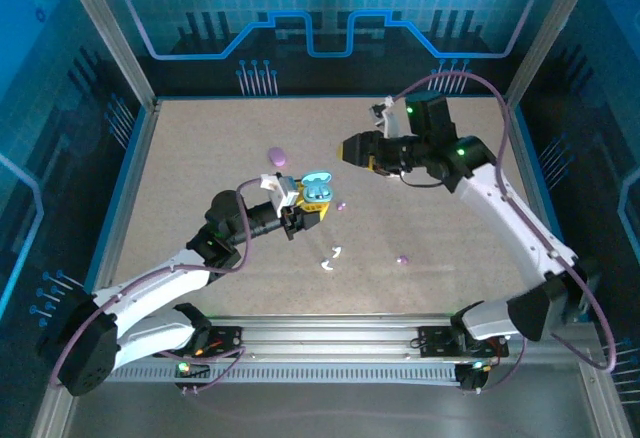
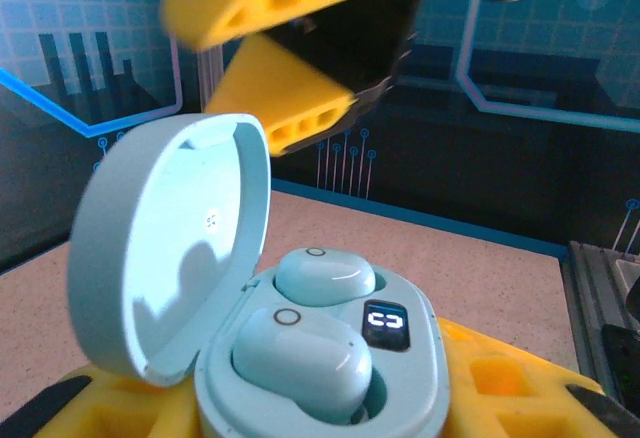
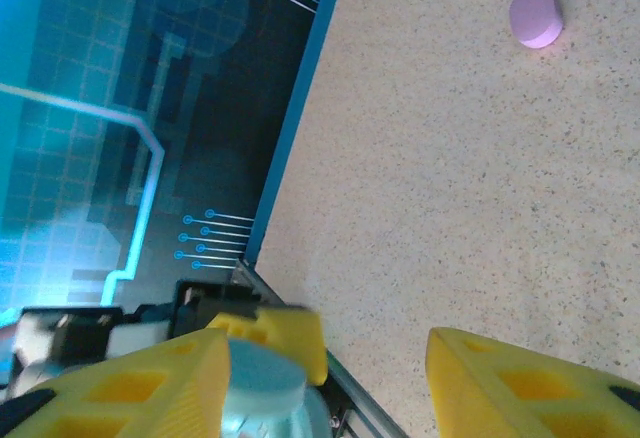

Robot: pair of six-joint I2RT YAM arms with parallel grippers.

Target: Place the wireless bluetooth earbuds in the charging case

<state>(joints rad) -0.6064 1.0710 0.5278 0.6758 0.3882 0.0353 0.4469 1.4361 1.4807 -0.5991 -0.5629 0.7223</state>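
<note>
The left gripper (image 1: 303,208) is clamped on the open light blue charging case (image 2: 415,378) near the middle of the table (image 1: 190,168), and both light blue earbuds (image 2: 325,276) lie in its wells — the nearer of the two seems to ride slightly high. The right gripper (image 3: 330,363), fingers apart and empty, hangs just to the far right of the case. Finishing well probably calls for a light, straight-down press on that bud, kept wide of the raised lid (image 2: 170,248) — with the left grip held steady.
</note>
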